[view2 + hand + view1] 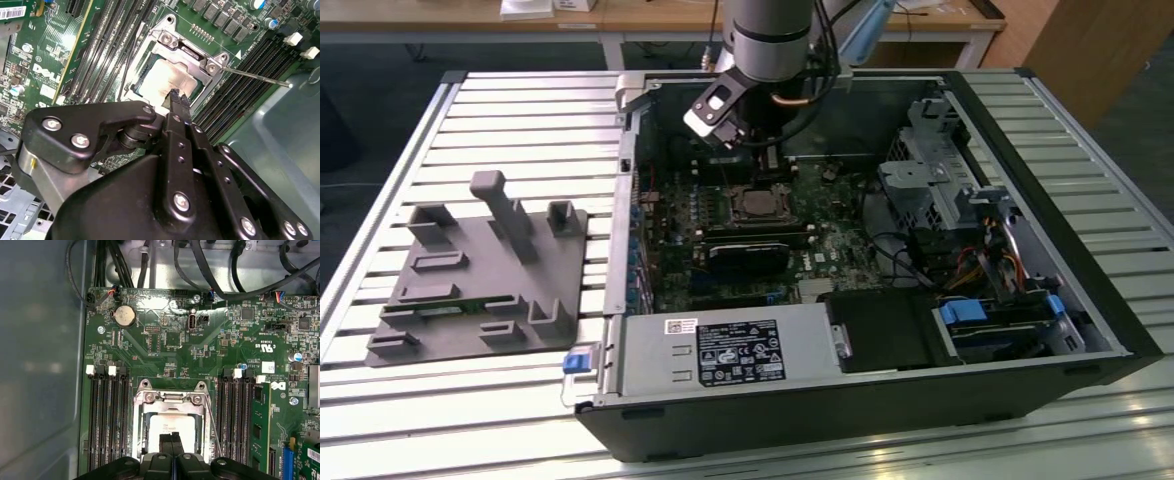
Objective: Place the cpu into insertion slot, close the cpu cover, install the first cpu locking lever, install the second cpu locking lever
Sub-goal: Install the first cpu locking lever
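Observation:
The cpu (167,80) (172,426), a silver-grey square chip, lies in the insertion slot (757,205) on the green motherboard. The silvery cpu cover (192,50) (170,397) lies flat around it, its window showing the chip's top. A thin metal locking lever (255,77) (214,422) sticks out at an angle beside the slot. My gripper (176,96) (171,437) (767,160) hovers just over the chip's edge, its two black fingers shut together with nothing between them. Whether the tips touch the chip I cannot tell.
Long black memory slots (107,415) flank the socket, and a green memory card (259,420) stands on one side. The open case holds a power supply (720,350), a drive cage (941,180) and cables. A grey fixture (480,270) sits on the slatted table at the exterior view's left.

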Robot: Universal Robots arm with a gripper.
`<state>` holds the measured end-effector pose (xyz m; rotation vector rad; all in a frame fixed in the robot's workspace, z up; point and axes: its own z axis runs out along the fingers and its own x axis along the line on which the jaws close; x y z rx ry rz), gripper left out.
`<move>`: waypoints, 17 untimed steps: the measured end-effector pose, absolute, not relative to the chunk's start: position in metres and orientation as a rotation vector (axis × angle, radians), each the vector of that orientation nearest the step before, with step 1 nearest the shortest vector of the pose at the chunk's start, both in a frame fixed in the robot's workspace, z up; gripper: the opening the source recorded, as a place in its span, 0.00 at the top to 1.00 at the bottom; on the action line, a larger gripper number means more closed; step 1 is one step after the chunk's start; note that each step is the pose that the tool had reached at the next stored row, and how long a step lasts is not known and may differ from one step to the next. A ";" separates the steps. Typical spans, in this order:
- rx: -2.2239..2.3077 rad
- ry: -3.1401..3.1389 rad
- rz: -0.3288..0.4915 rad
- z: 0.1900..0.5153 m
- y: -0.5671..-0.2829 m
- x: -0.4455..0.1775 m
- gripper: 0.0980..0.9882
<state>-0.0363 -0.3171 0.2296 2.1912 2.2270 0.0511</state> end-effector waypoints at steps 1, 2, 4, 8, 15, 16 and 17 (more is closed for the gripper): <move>2.191 2.227 0.051 0.230 -0.317 -0.036 0.99; 2.191 2.227 0.051 0.230 -0.317 -0.036 0.99; 2.191 2.227 0.051 0.230 -0.317 -0.036 0.99; 2.191 2.227 0.051 0.242 -0.317 -0.036 0.99; 2.171 2.247 0.052 0.258 -0.317 -0.036 0.99; 2.153 2.265 0.052 0.258 -0.317 -0.036 0.99; 2.133 2.284 0.052 0.258 -0.317 -0.036 0.99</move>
